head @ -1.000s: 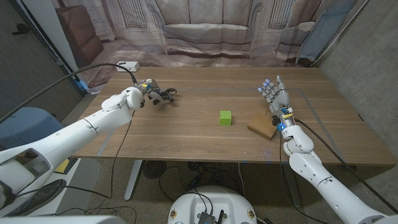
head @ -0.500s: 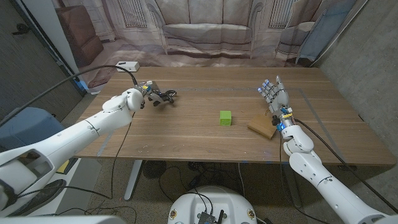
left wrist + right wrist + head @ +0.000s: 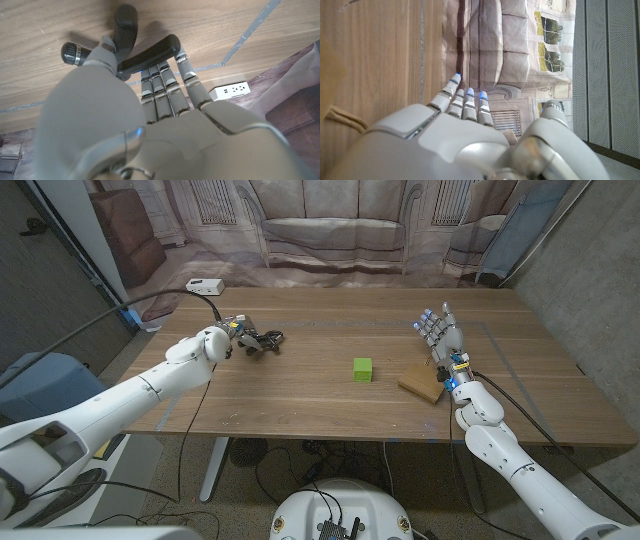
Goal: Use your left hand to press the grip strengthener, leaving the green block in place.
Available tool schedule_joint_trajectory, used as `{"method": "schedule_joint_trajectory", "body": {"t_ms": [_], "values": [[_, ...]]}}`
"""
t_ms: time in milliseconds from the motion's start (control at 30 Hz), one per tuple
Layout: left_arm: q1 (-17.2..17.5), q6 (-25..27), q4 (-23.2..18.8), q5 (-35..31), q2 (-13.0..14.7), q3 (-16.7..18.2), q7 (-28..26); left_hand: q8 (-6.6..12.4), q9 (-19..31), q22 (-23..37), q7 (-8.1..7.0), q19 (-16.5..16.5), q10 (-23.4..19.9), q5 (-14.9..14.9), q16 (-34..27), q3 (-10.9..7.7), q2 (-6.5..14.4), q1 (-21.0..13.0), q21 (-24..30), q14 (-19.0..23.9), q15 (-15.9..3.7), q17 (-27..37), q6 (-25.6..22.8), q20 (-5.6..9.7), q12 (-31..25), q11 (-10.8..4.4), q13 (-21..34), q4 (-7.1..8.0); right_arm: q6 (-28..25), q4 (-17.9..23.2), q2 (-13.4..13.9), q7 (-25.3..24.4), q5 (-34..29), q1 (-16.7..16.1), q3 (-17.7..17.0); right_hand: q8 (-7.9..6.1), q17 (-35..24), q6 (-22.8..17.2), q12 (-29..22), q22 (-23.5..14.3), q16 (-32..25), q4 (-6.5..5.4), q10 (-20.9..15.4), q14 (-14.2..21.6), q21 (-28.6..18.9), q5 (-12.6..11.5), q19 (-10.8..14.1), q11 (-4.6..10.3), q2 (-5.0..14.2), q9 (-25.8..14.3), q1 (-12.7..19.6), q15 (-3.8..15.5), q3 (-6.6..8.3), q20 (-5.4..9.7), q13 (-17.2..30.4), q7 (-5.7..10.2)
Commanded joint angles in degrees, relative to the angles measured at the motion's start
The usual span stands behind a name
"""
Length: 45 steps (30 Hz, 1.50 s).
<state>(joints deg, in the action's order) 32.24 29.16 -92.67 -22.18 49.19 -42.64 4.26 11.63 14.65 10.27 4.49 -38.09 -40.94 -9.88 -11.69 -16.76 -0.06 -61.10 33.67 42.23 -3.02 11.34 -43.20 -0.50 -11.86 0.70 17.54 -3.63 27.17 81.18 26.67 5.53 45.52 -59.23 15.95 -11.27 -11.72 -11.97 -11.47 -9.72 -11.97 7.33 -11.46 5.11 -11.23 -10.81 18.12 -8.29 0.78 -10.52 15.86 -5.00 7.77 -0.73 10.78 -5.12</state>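
The black grip strengthener (image 3: 266, 338) lies on the table's far left part, in the fingers of my left hand (image 3: 232, 332). In the left wrist view the fingers (image 3: 165, 85) close over one black handle of the grip strengthener (image 3: 150, 52), while the other handle stands beyond it beside the metal coil (image 3: 72, 52). The green block (image 3: 362, 369) sits alone near the table's middle, well to the right of that hand. My right hand (image 3: 441, 333) is held in the air at the right, fingers spread and pointing forward, holding nothing; it appears as the right hand (image 3: 445, 130) in its own wrist view.
A flat brown wooden piece (image 3: 422, 385) lies just in front of my right hand. A white power strip (image 3: 205, 285) sits at the table's far left corner. Tape lines mark the wooden table (image 3: 300, 405).
My left hand has shifted slightly on the grip strengthener, which sits a little lower and closer in than before. The green block and the right hand have not moved.
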Motion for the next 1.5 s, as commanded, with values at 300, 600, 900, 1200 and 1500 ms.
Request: {"method": "schedule_joint_trajectory", "body": {"t_ms": [300, 600, 900, 1200, 1500], "values": [[-0.9, -2.5, 1.9, -0.3, -0.1, -0.6, 1.9, -0.18, -0.3, 0.2, -1.11, 0.5, 0.3, -0.3, -0.2, 0.80, 0.0, 1.4, -0.4, -0.8, -0.25, 0.3, -0.8, 0.20, 0.0, -0.86, -0.1, 0.10, 0.0, 0.4, -0.2, -0.8, -0.6, -0.2, 0.4, 0.09, -0.2, -0.3, 0.1, -0.1, 0.2, 0.13, -0.2, 0.3, 0.2, 0.1, 0.4, 0.08, 0.33, -0.3, 0.5, -0.06, 0.02, -0.01, 0.2, -0.12], [-1.4, -2.3, 1.7, -1.4, 0.5, -1.0, 3.5, -0.93, -0.7, 0.2, -0.77, 2.5, 2.5, -0.3, 0.1, 1.70, 0.0, 2.8, -1.4, -2.9, 0.49, 0.5, 1.7, -0.23, 0.6, -0.49, -0.2, 0.30, 0.3, 0.5, -0.4, -1.1, -0.9, -0.3, 0.5, 0.09, -0.2, -0.3, 0.1, -0.1, 0.2, 0.13, -0.2, 0.3, 0.1, 0.1, 0.4, 0.08, 0.35, -0.3, 0.5, -0.04, 0.01, 0.03, 0.2, -0.11], [-1.9, -1.6, 1.2, -3.0, 0.9, -1.6, 5.4, -1.28, -1.1, 0.1, -1.22, 6.0, 5.1, -0.2, 0.8, 2.66, -0.4, 3.8, -3.1, -6.5, 0.67, 0.4, 4.5, -0.64, 0.8, -0.75, -0.2, -0.05, 0.5, 0.5, -0.6, -1.2, -0.9, -0.3, 0.6, 0.08, -0.2, -0.4, 0.1, -0.1, 0.1, 0.15, -0.2, 0.4, 0.1, 0.1, 0.5, 0.03, 0.38, -0.3, 0.5, -0.06, 0.00, 0.02, 0.2, -0.11], [-3.3, -0.2, 1.3, -5.3, 0.8, -3.2, 8.9, -1.29, -1.5, 0.0, -1.12, 8.4, 7.7, -0.1, 0.8, 3.75, -0.6, 5.1, -4.6, -8.9, 0.99, 0.2, 7.4, -1.14, 1.0, -0.47, -0.4, -0.06, 0.4, 0.5, -0.6, -1.3, -0.9, -0.4, 0.6, 0.08, -0.2, -0.4, 0.1, -0.1, 0.1, 0.15, -0.3, 0.4, 0.2, 0.1, 0.5, -0.05, 0.37, -0.3, 0.6, -0.10, -0.03, -0.01, 0.2, -0.12], [-2.8, -0.2, 0.7, -5.5, 1.0, -2.5, 8.6, -1.40, -1.7, 0.0, -1.05, 9.5, 9.0, -0.1, 0.8, 4.61, -0.8, 6.4, -5.5, -10.3, 1.23, 0.0, 9.5, -1.35, 0.9, -0.25, -0.6, 0.07, 0.6, 0.4, -0.7, -1.3, -1.2, -0.1, 0.7, 0.09, -0.2, -0.3, 0.1, -0.1, 0.1, 0.15, -0.3, 0.3, 0.1, 0.1, 0.5, 0.00, 0.41, -0.3, 0.6, -0.08, -0.03, -0.01, 0.2, -0.11]]}}
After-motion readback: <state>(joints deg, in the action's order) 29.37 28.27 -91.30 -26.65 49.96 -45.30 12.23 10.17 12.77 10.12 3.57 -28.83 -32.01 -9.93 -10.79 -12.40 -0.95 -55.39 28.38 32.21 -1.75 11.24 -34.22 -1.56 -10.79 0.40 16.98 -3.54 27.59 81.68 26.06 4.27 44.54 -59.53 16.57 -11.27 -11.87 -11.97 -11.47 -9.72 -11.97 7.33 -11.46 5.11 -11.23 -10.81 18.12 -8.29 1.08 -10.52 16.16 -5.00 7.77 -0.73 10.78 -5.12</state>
